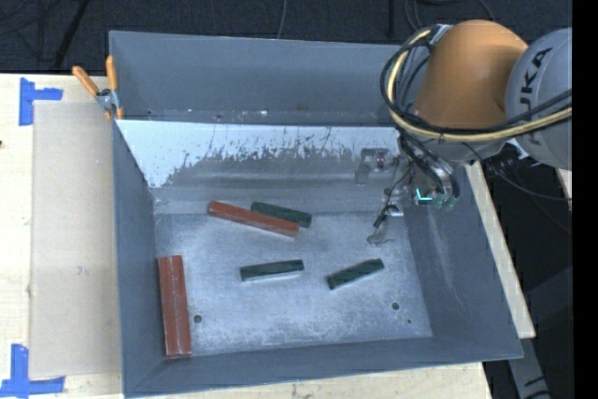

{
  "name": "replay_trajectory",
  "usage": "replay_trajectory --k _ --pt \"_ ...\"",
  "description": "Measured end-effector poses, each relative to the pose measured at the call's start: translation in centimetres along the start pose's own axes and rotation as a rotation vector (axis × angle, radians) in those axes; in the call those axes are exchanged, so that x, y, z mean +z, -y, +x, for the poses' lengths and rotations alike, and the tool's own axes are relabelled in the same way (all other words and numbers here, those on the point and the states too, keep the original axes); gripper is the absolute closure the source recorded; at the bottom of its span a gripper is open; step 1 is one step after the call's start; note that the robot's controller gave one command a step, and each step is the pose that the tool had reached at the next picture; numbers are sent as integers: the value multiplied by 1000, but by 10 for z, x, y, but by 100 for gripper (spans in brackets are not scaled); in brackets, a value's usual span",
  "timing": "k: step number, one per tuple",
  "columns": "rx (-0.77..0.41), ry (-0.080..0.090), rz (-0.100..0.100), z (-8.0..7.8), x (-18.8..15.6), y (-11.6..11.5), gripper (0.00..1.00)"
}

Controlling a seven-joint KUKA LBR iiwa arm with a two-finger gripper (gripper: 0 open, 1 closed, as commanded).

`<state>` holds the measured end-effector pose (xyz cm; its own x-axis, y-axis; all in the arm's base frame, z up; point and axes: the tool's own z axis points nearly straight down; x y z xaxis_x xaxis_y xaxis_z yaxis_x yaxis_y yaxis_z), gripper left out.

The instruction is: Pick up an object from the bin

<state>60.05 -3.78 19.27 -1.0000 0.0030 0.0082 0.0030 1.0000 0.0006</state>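
Dark green bar (pixel 355 274) lies tilted on the bin (pixel 280 336) floor, right of centre, nearest the jaws; these hang near it by the right wall; open or closed, I cannot tell; second green bar (pixel 271 271) lies left; third green bar (pixel 280 214) touches a red-brown bar (pixel 245 216); red-brown block (pixel 173 306) lies along the left wall.

Scuffed matt grey metal bin (pixel 280 89), matt red-brown block (pixel 174 306), dark green bar (pixel 271 271).

The bin (pixel 308 320) held a red bar (pixel 173 306) at left, a second red bar (pixel 245 217) touching a green stick (pixel 283 214), plus a middle stick (pixel 271 271) and a right stick (pixel 355 274).
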Motion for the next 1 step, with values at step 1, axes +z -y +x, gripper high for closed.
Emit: replay_trajectory --k 1 --pt "-154 -1 -1 58 128 13 0"
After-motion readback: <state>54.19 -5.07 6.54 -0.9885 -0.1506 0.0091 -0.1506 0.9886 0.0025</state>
